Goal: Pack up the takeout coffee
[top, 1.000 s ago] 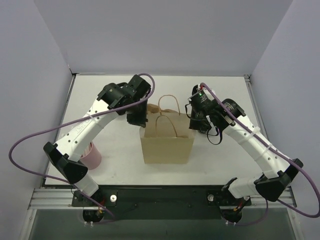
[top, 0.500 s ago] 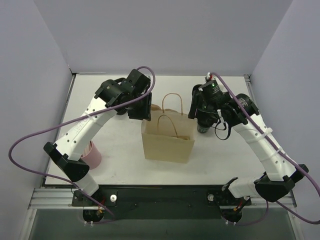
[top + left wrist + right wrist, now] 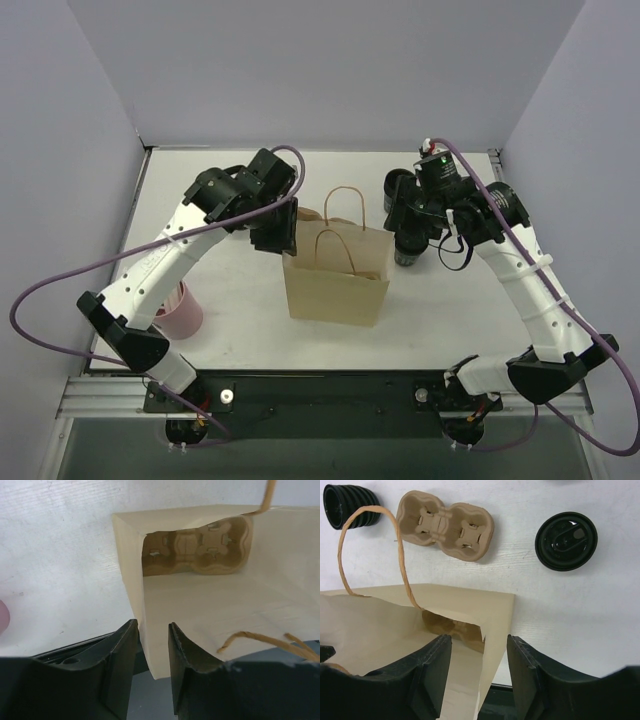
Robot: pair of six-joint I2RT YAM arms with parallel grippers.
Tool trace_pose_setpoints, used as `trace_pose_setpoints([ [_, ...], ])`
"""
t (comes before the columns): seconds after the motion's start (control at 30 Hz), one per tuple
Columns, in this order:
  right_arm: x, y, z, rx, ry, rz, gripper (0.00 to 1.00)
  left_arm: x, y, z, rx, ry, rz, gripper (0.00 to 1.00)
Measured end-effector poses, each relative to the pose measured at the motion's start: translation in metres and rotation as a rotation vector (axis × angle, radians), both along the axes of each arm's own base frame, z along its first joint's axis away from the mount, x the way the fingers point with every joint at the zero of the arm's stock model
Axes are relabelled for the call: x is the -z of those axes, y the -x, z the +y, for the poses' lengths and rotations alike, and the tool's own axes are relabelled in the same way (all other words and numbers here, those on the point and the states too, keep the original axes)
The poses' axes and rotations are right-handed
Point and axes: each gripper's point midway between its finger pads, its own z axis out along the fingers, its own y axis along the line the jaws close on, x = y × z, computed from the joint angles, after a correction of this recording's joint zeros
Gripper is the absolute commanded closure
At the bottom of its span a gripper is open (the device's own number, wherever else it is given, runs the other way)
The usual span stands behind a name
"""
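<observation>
A robot lab cell — a plain white surface (image 3: 440,320) boxed in by blank pale walls (image 3: 320,70), with a left arm (image 3: 165,255) and a right arm (image 3: 525,290) mounted on a metal frame (image 3: 100,398).

You have a white surface (image 3: 230,300) boxed in by three plain walls of pale lavender-grey. The back wall (image 3: 320,70) stands beyond both tools. One side wall (image 3: 60,150) rises outward of the left tool (image 3: 152,627), the other side wall (image 3: 590,100) outward of the right tool (image 3: 479,642). Behind the tools, along the near edge, you see a silver rail (image 3: 95,398) and a black strip (image 3: 330,395) (what lies below them is too dim to name). The light is soft and even, and shadows on the surface are faint.
</observation>
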Motion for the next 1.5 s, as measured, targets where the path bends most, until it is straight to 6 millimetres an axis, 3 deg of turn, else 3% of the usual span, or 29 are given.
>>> trace_pose_setpoints([
  [0.23,-0.002,0.002,0.005,0.0,-0.048,0.016,0.48,-0.041,-0.024,0.005,0.097,0.031,-0.167,0.57],
  [0.37,-0.006,0.007,0.006,0.027,-0.092,0.019,0.48,-0.056,-0.047,-0.013,0.211,0.079,-0.256,0.57],
  [0.5,-0.007,0.015,0.001,0.034,-0.099,0.017,0.47,-0.046,-0.063,-0.038,0.302,0.105,-0.274,0.58],
  [0.67,-0.012,0.02,-0.006,0.036,-0.085,-0.006,0.46,-0.03,-0.076,-0.052,0.384,0.075,-0.298,0.57],
  [0.9,-0.014,0.021,-0.01,0.018,-0.063,-0.023,0.45,-0.031,-0.077,-0.05,0.398,0.003,-0.354,0.55],
  [1.07,-0.013,0.021,-0.01,0.006,-0.052,-0.026,0.44,-0.04,-0.078,-0.029,0.254,-0.055,-0.364,0.52],
  [1.23,-0.011,0.02,-0.01,-0.002,-0.043,-0.023,0.44,-0.04,-0.062,-0.006,0.124,-0.077,-0.297,0.53],
  [1.37,-0.006,0.017,-0.009,-0.01,-0.03,-0.012,0.44,-0.026,-0.051,0.0,0.078,-0.089,-0.227,0.53],
  [1.47,-0.001,0.014,-0.007,-0.015,-0.019,-0.003,0.44,-0.011,-0.046,0.004,0.063,-0.114,-0.177,0.58],
  [1.5,0.0,0.012,-0.007,-0.014,-0.016,0.0,0.44,-0.008,-0.045,0.005,0.06,-0.121,-0.165,0.69],
])
